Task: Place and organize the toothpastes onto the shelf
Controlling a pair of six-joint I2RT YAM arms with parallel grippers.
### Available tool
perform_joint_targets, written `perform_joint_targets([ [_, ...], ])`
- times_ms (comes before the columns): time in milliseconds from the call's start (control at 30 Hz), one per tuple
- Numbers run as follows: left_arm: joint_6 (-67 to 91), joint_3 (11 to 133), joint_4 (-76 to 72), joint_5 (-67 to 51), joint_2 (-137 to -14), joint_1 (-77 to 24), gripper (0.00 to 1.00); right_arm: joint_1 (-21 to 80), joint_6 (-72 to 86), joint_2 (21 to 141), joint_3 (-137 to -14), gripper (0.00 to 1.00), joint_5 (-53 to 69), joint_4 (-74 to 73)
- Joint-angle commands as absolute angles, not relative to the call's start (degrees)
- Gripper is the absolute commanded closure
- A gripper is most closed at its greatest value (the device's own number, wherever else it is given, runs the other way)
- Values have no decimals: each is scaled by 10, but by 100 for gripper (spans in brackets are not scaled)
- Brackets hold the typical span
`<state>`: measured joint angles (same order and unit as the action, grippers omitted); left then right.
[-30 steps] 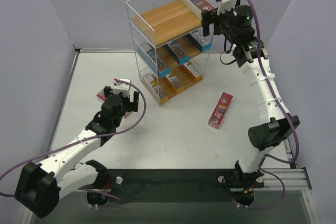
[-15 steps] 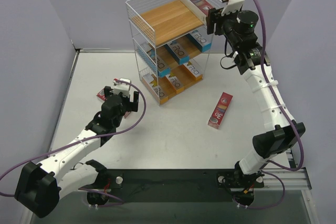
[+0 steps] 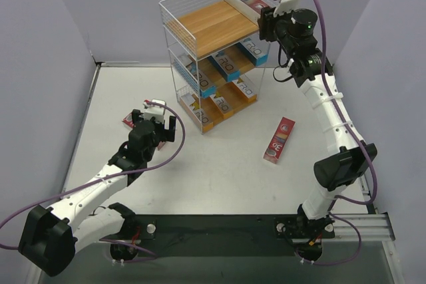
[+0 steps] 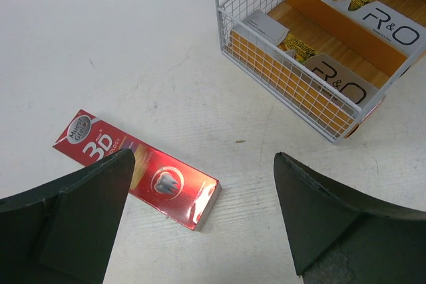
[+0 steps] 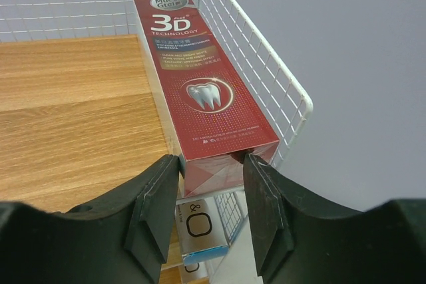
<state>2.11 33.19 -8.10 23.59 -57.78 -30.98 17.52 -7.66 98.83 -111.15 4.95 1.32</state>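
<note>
a wire shelf (image 3: 180, 44) stands on a white table (image 3: 219, 177). a red 3d carton (image 4: 150, 174) lies left of it, a second carton (image 3: 279, 140) right, a third carton (image 5: 200, 98) on its top board (image 5: 73, 111).

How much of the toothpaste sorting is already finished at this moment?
Done: teal cartons on the shelf's middle tier, orange cartons below. In hand: the right gripper pushes a red carton on the top board. Left: two red cartons lie on the table, one before the open left gripper.
</note>
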Motion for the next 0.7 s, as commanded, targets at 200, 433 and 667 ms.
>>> perform_joint_targets([
  [200, 10, 329, -117, 245, -570, -310, 3, 185, -66, 966, -1131, 50, 70, 37],
  [433, 12, 328, -118, 243, -576, -310, 3, 186, -29, 869, -1009, 24, 54, 41],
  [667, 13, 327, -119, 242, -577, -316, 3, 160, 20, 751, -846, 7, -69, -17],
])
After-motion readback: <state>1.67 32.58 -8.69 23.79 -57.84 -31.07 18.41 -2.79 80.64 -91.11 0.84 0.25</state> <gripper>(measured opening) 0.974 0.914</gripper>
